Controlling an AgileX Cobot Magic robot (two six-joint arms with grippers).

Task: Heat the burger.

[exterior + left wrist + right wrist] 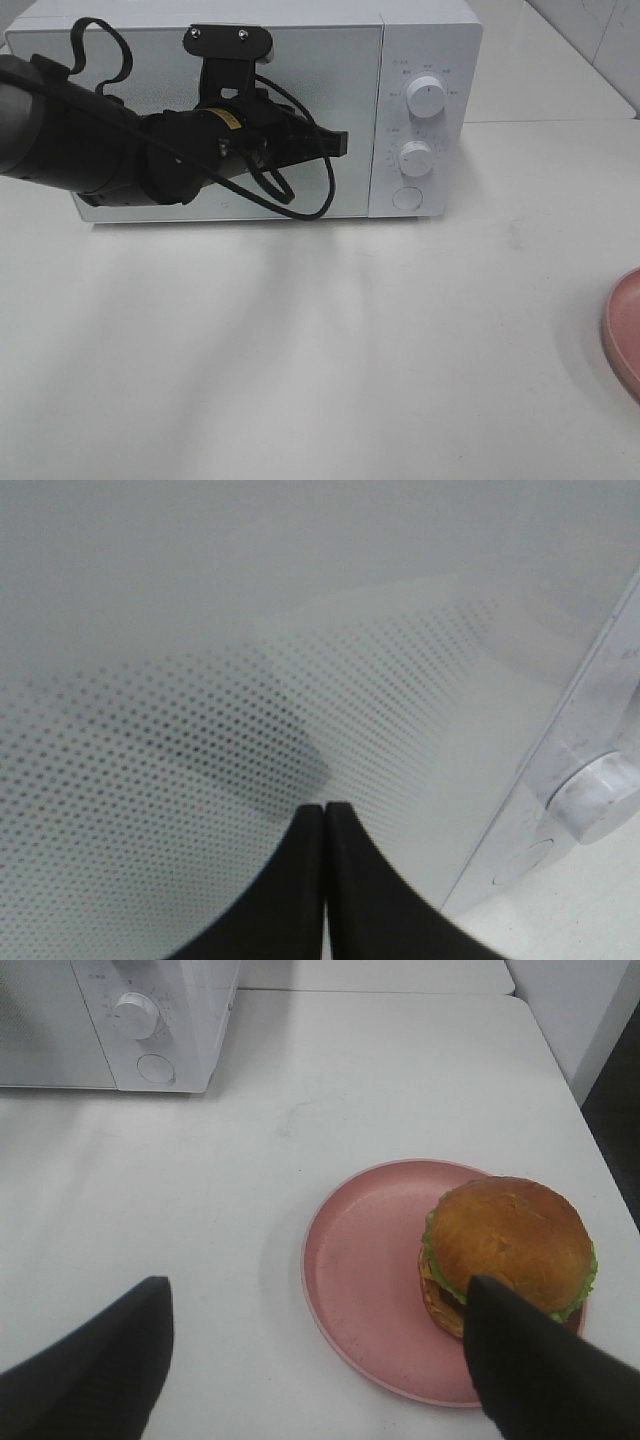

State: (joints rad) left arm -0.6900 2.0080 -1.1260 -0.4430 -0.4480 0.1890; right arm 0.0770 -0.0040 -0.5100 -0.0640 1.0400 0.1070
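**Microwave door shut, burger waiting on its plate**

Exterior high view — the white microwave [240,105] stands at the back of the table [300,350], door closed. The left gripper [335,143] reaches across the door front, its tip close to the door's right edge, just beside the control panel with its two dials [426,98] and the round button [407,197] below them. A sliver of the pink plate [625,330] shows at the right edge; the burger is out of frame here.

Left wrist view — the fingers [300,880] are pressed together with nothing between them, pointing at the dotted door window [200,730]. Whether the tips touch the glass I cannot tell.

Right wrist view — the right gripper [320,1360] hangs above the table with jaws spread wide, empty. The burger [510,1250] sits on the far side of the plate from the microwave, well apart from the oven; one dark finger overlaps its near edge in this view.

Judgement: the step in hand looks like getting the door open. The closed tip is best used as a single probe — on the round button if that is the release, pressed squarely. The door probably swings toward the left arm, so that arm should clear its path.
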